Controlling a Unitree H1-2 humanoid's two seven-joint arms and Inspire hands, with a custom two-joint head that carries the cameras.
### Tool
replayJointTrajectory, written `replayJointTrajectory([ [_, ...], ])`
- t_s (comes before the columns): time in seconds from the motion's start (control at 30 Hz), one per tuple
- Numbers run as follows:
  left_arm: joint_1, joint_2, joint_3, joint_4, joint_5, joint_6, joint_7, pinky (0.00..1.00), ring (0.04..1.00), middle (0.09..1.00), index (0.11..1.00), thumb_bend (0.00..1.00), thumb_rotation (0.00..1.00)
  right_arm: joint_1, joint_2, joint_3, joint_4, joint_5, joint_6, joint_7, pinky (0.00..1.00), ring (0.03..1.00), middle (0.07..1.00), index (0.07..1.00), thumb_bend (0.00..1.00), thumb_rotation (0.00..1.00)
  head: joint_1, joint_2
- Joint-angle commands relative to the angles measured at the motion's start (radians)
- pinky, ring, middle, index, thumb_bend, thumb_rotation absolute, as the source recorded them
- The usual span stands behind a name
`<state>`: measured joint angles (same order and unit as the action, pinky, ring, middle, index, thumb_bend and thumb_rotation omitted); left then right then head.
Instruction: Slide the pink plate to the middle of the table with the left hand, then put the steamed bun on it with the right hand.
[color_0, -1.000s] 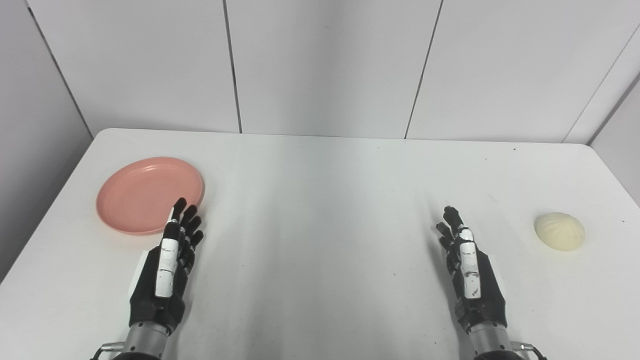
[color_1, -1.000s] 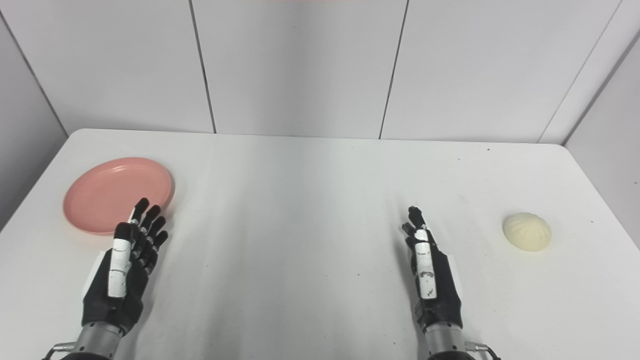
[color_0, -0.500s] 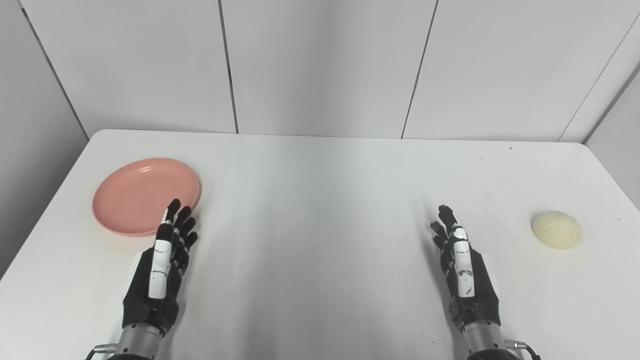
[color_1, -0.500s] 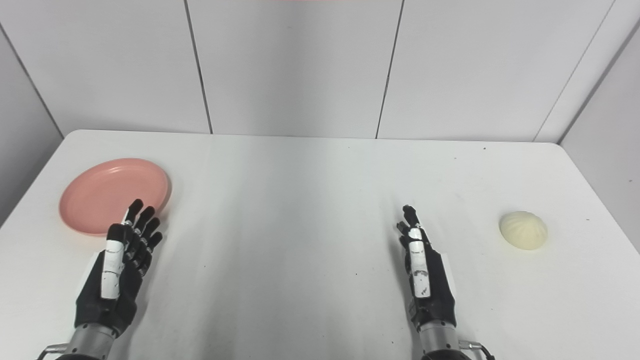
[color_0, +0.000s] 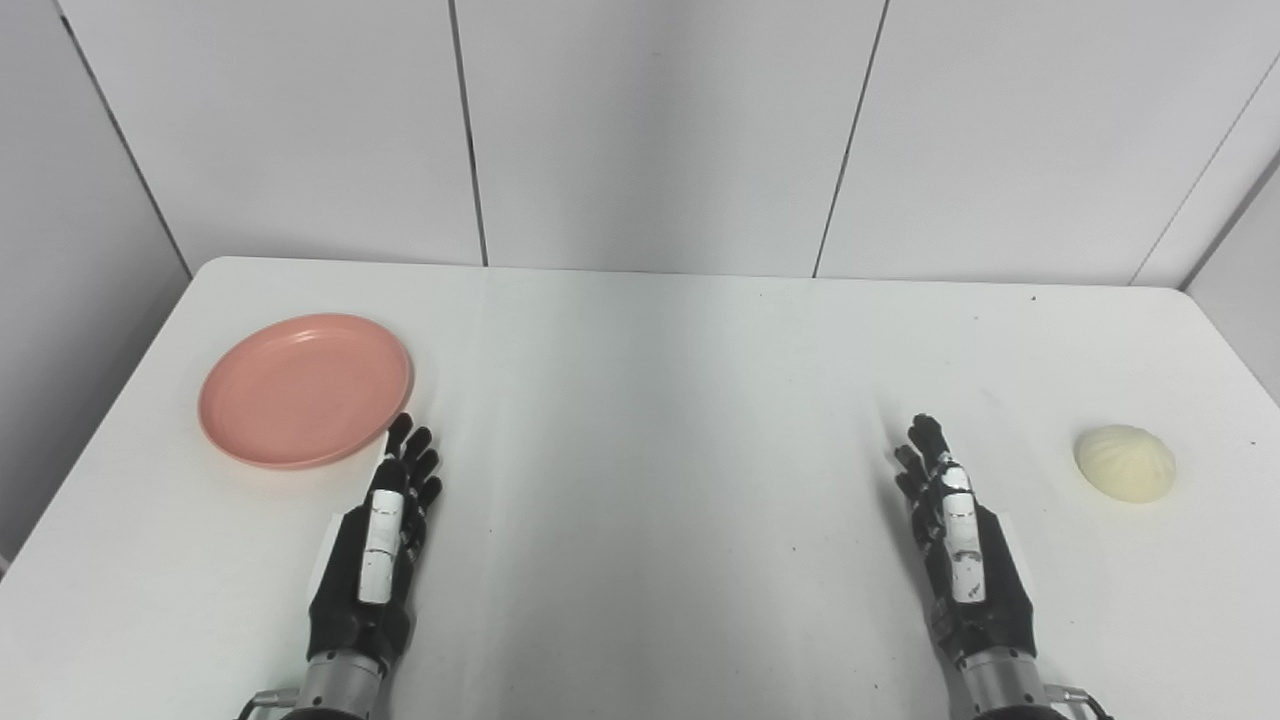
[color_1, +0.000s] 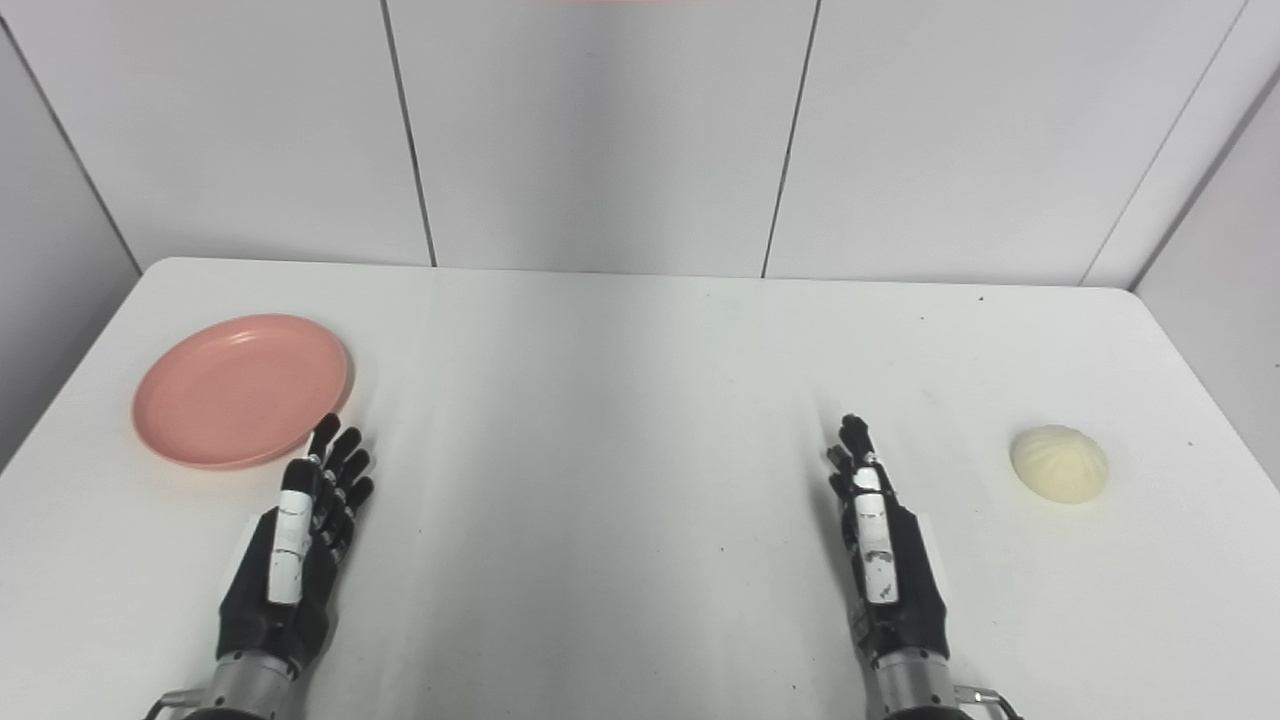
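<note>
A round, shallow pink plastic plate (color_0: 305, 389) lies flat at about ten o'clock on the white table (color_0: 650, 400), near its left edge. A pale cream, dome-shaped steamed bun (color_0: 1125, 463) sits at about three o'clock, well apart from the plate. The black-and-white left hand (color_0: 375, 545), at seven o'clock, is released, fingers extended and slightly spread, fingertips just beside the plate's near rim. The right hand (color_0: 960, 545), at five o'clock, is likewise released and grasps nothing, near the bun.

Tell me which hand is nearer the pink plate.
Left. The left hand has its fingertips just off the near right rim of the pink plate; the right hand is far across the table, nearer the steamed bun.
</note>
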<state>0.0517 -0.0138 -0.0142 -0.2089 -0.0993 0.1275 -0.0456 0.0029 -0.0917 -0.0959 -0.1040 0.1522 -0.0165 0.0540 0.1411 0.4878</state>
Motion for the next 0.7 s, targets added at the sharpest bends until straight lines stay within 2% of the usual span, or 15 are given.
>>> replayJointTrajectory([
  [0.0, -0.021, -0.012, -0.007, 0.006, 0.017, -0.042, 0.008, 1.0, 1.0, 1.0, 1.0, 0.84, 0.94, -0.003, -0.011, -0.01, 0.035, 0.016, -0.062, 0.017, 1.0, 0.976, 0.982, 0.968, 0.82, 0.98, 0.016, -0.023],
  [0.17, -0.023, -0.023, -0.011, 0.036, 0.025, -0.061, 0.017, 1.0, 1.0, 1.0, 1.0, 0.84, 0.94, -0.008, -0.01, -0.015, 0.064, 0.032, -0.071, 0.023, 1.0, 0.977, 0.982, 0.975, 0.81, 0.97, 0.033, -0.055],
  [0.3, -0.026, -0.028, -0.013, 0.063, 0.042, -0.085, 0.028, 1.0, 1.0, 1.0, 1.0, 0.81, 0.96, -0.014, -0.009, -0.014, 0.089, 0.031, -0.087, 0.023, 1.0, 0.973, 0.978, 0.979, 0.8, 0.98, 0.034, -0.082],
  [0.47, -0.032, -0.016, -0.017, 0.111, 0.064, -0.161, 0.025, 1.0, 1.0, 1.0, 1.0, 0.84, 0.95, -0.02, -0.005, -0.008, 0.113, 0.015, -0.106, 0.02, 1.0, 0.966, 0.972, 0.975, 0.79, 0.99, 0.032, -0.108],
  [0.57, -0.037, -0.018, -0.004, 0.161, 0.082, -0.314, 0.043, 1.0, 1.0, 1.0, 1.0, 0.77, 0.92, -0.02, 0.003, -0.008, 0.116, 0.018, -0.099, 0.016, 1.0, 0.961, 0.963, 0.965, 0.79, 0.97, 0.026, -0.113],
  [0.67, -0.051, -0.019, 0.013, 0.169, 0.055, -0.374, 0.043, 1.0, 0.994, 0.985, 1.0, 0.75, 0.91, -0.02, 0.006, -0.008, 0.116, 0.015, -0.094, 0.012, 1.0, 0.961, 0.963, 0.964, 0.78, 0.98, 0.022, -0.11],
])
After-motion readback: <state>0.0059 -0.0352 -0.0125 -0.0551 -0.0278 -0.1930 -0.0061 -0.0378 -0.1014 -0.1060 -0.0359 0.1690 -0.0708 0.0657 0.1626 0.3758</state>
